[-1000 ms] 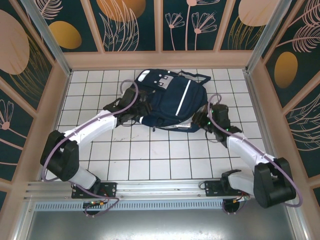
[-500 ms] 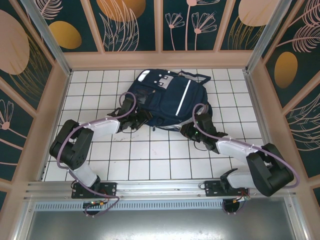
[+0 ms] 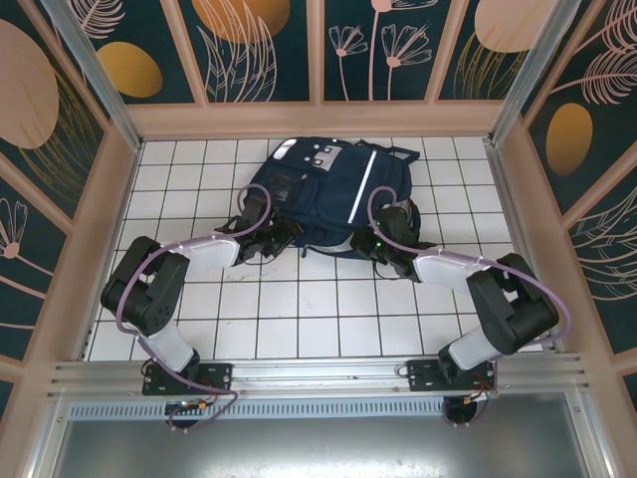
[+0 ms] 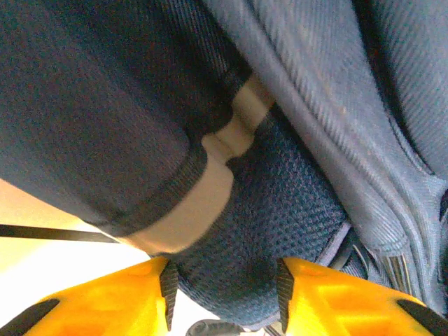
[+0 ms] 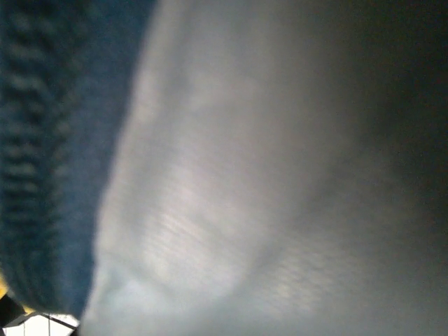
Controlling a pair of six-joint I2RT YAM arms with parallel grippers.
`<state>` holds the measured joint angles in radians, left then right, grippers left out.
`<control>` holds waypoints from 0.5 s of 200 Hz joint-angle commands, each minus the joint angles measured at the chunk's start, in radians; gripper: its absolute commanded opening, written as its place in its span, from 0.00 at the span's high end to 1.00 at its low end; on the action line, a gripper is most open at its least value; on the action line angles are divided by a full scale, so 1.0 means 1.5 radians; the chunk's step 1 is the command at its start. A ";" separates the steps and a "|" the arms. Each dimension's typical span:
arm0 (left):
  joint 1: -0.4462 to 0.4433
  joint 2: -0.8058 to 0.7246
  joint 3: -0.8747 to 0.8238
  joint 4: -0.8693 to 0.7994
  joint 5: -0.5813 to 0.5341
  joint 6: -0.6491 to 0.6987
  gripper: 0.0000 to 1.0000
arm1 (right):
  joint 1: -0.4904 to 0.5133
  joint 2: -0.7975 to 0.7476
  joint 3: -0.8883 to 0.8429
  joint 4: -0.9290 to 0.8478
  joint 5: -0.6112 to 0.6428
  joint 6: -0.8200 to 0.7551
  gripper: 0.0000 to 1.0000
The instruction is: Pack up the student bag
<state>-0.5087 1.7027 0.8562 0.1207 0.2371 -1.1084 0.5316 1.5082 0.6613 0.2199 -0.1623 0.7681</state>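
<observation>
As the right arm draws its elbow up and inward from the lower corner of the overhead frame, the backpack [image 3: 328, 194] now lies much as it did a second ago. Its lower right corner still reaches down toward the right arm, and the whole bag still sits in the upper centre of the tiled table [image 3: 299, 319]. The left gripper [image 3: 282, 231] stays at the bag's lower left edge. In the wrist view its yellow fingers [image 4: 133, 301] stand partway closed with a fold of blue mesh fabric lying between them, just below a dark strap with a pale buckle [image 4: 234, 129]. The right gripper [image 3: 378, 237] has shifted a little inward and still presses against its lower right edge. Its camera is smothered in blurred grey and blue cloth, so whether those jaws are wide or closed cannot be told. The shift suggests the arms are squaring up and securing the bag, not yet loading it. The bag's top lies near the back wall [image 3: 318, 121], leaving little slack there. The side walls stand well apart from it, and the widest free floor is the band of tiles in the lower half of the frame, between the two forearms.
</observation>
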 commanded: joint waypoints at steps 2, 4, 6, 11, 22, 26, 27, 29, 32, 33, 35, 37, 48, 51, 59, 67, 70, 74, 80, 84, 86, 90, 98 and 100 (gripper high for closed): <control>0.000 0.025 0.003 0.024 0.017 -0.001 0.57 | 0.007 -0.035 0.022 -0.002 0.022 -0.025 0.69; -0.001 0.025 0.004 0.024 0.017 -0.001 0.57 | 0.007 -0.040 0.021 -0.008 0.025 -0.028 0.68; -0.001 0.026 0.004 0.025 0.017 -0.001 0.57 | 0.013 -0.046 0.019 -0.012 0.029 -0.030 0.66; 0.000 0.029 0.004 0.027 0.018 -0.001 0.58 | 0.022 -0.059 0.015 -0.027 0.039 -0.033 0.63; 0.000 0.035 0.007 0.028 0.018 -0.001 0.59 | 0.032 -0.091 0.005 -0.057 0.060 -0.040 0.57; 0.000 0.038 0.007 0.029 0.017 -0.002 0.59 | 0.037 -0.104 0.001 -0.066 0.068 -0.041 0.56; 0.000 0.038 0.007 0.030 0.017 -0.002 0.60 | 0.039 -0.106 0.000 -0.067 0.070 -0.042 0.55; 0.000 0.040 0.007 0.030 0.018 -0.001 0.61 | 0.041 -0.113 -0.002 -0.073 0.074 -0.042 0.54; 0.000 0.041 0.007 0.031 0.018 -0.001 0.61 | 0.044 -0.122 -0.006 -0.078 0.081 -0.042 0.53; 0.000 0.042 0.007 0.031 0.018 -0.001 0.62 | 0.045 -0.126 -0.007 -0.080 0.083 -0.042 0.53; 0.000 0.044 0.008 0.033 0.019 -0.001 0.62 | 0.048 -0.131 -0.010 -0.084 0.088 -0.042 0.52; 0.000 0.045 0.008 0.034 0.020 -0.001 0.62 | 0.051 -0.138 -0.012 -0.089 0.092 -0.042 0.51; 0.001 0.053 0.009 0.041 0.025 -0.002 0.64 | 0.065 -0.168 -0.027 -0.107 0.109 -0.038 0.49; 0.001 0.054 0.009 0.044 0.025 -0.002 0.65 | 0.069 -0.176 -0.030 -0.109 0.113 -0.036 0.49; 0.001 0.058 0.010 0.047 0.028 -0.001 0.65 | 0.081 -0.193 -0.037 -0.115 0.115 -0.034 0.49; 0.001 0.061 0.010 0.049 0.028 -0.001 0.66 | 0.095 -0.206 -0.042 -0.120 0.136 -0.030 0.48; 0.001 0.061 0.010 0.050 0.028 0.000 0.66 | 0.100 -0.209 -0.043 -0.120 0.141 -0.028 0.48; 0.001 0.062 0.011 0.051 0.028 0.001 0.68 | 0.107 -0.211 -0.045 -0.119 0.144 -0.026 0.48; 0.002 0.061 0.009 0.054 0.028 0.002 0.70 | 0.118 -0.212 -0.047 -0.114 0.146 -0.025 0.48; 0.002 0.061 0.009 0.055 0.028 0.003 0.73 | 0.126 -0.209 -0.047 -0.110 0.149 -0.023 0.48; 0.003 0.061 0.008 0.056 0.029 0.003 0.76 | 0.129 -0.208 -0.047 -0.108 0.151 -0.022 0.48; 0.003 0.060 0.007 0.058 0.030 0.004 0.82 | 0.137 -0.204 -0.046 -0.105 0.154 -0.019 0.48; 0.004 0.059 0.006 0.062 0.031 0.007 0.92 | 0.152 -0.189 -0.042 -0.094 0.157 -0.015 0.48; 0.004 0.058 0.006 0.061 0.031 0.007 0.93 | 0.155 -0.184 -0.041 -0.091 0.157 -0.014 0.48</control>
<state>-0.5083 1.7794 0.8566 0.1719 0.2550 -1.1061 0.7074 1.1995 0.6128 0.0895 0.0116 0.7338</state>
